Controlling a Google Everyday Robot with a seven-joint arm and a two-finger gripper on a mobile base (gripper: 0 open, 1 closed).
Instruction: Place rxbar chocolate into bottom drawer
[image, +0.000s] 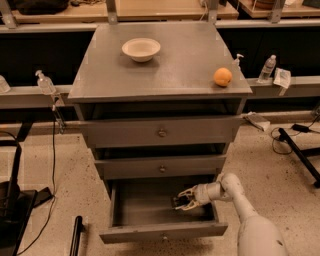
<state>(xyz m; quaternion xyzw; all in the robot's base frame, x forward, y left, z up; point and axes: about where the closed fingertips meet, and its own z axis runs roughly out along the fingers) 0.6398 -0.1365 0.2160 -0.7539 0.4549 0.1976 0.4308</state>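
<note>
The bottom drawer (162, 231) of the grey cabinet is pulled open, and its tray interior is dark. My gripper (183, 200) reaches in from the right and sits low inside the drawer's right half. Its pale fingers (189, 192) are closed around a small dark flat piece, the rxbar chocolate (177, 202). The bar is just above the drawer floor or touching it; I cannot tell which. My white arm (235, 192) passes over the drawer's right wall.
The two upper drawers (161, 132) are shut. A white bowl (141, 49) and an orange fruit (222, 77) sit on the cabinet top. Bottles stand on ledges at left (44, 82) and right (268, 68). Cables and a black stand leg (299, 152) lie on the floor.
</note>
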